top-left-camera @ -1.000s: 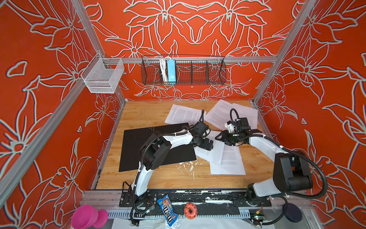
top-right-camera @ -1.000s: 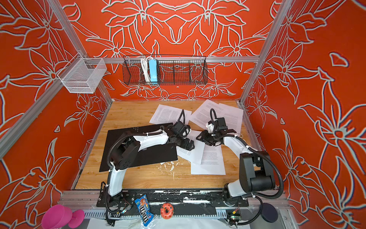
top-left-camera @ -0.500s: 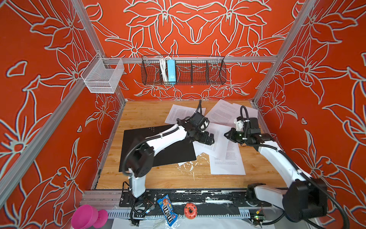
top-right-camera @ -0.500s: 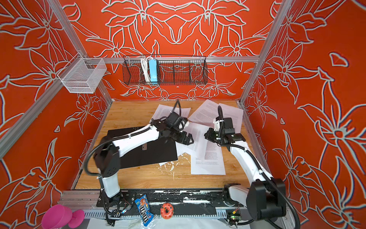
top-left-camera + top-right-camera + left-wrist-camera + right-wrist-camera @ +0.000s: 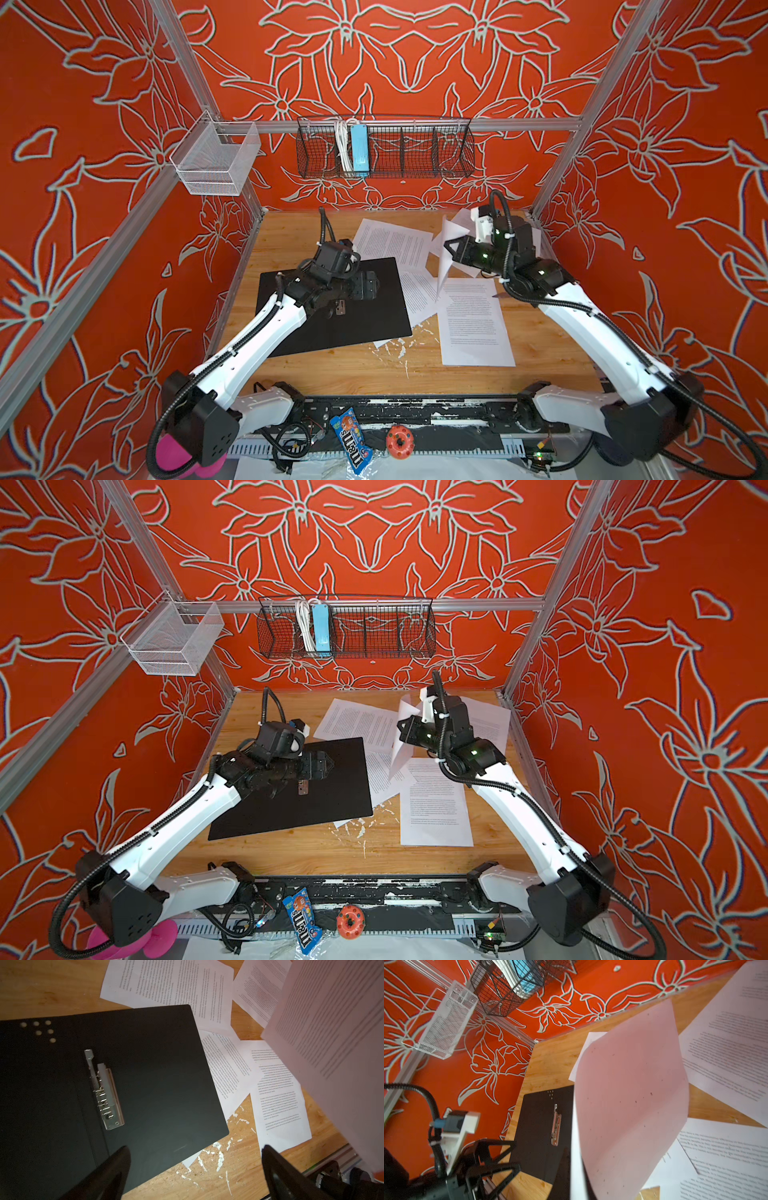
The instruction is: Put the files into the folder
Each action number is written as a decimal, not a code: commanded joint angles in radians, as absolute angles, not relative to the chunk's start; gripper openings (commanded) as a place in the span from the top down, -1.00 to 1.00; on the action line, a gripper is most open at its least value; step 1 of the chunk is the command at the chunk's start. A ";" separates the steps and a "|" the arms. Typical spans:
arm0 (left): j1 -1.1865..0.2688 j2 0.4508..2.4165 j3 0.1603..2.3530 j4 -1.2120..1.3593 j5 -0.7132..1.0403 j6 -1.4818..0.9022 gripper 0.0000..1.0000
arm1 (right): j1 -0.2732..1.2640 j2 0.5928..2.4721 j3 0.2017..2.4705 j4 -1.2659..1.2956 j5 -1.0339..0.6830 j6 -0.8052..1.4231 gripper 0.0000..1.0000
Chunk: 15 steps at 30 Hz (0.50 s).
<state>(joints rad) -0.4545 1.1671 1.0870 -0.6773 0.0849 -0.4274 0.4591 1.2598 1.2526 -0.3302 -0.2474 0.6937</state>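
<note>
The folder lies open on the left of the wooden table, black inside up, with a metal clip near its spine. My left gripper hovers open and empty over it. My right gripper is shut on one of the files, a white sheet that hangs lifted off the table beside the folder's right edge. More printed files lie loose to the right of and behind the folder.
A black wire basket and a clear bin hang on the back rail. A candy bag and an orange ring lie on the front rail. White scuffs mark the wood.
My right gripper has shut on a sheet and raised it off the table. My left gripper has drawn back leftwards from the sheets to above the folder, still open.
</note>
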 commanded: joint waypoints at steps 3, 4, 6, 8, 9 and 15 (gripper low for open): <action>-0.436 1.057 1.072 -0.735 0.010 -0.418 -0.96 | 0.556 1.490 1.498 -0.228 -0.240 0.777 1.00; -0.433 1.046 1.068 -0.739 0.002 -0.417 -0.96 | 0.563 1.539 1.546 -0.210 -0.278 0.788 1.00; -0.430 1.023 1.060 -0.747 0.002 -0.413 -0.96 | 0.570 1.642 1.657 -0.202 -0.336 0.816 1.00; -0.425 1.009 1.056 -0.764 -0.009 -0.411 -0.96 | 0.570 1.716 1.747 -0.214 -0.372 0.825 1.00; -0.425 1.005 1.055 -0.775 -0.018 -0.402 -0.96 | 0.571 1.739 1.775 -0.209 -0.382 0.819 1.00; -0.401 0.957 0.987 -0.767 -0.051 -0.392 -0.96 | 0.568 1.743 1.673 -0.156 -0.262 0.773 1.00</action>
<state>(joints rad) -0.4236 0.9947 1.0248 -0.7464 -0.0261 -0.3977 0.5705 1.7645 1.7283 -0.2131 -0.3202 0.7742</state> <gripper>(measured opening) 0.980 0.045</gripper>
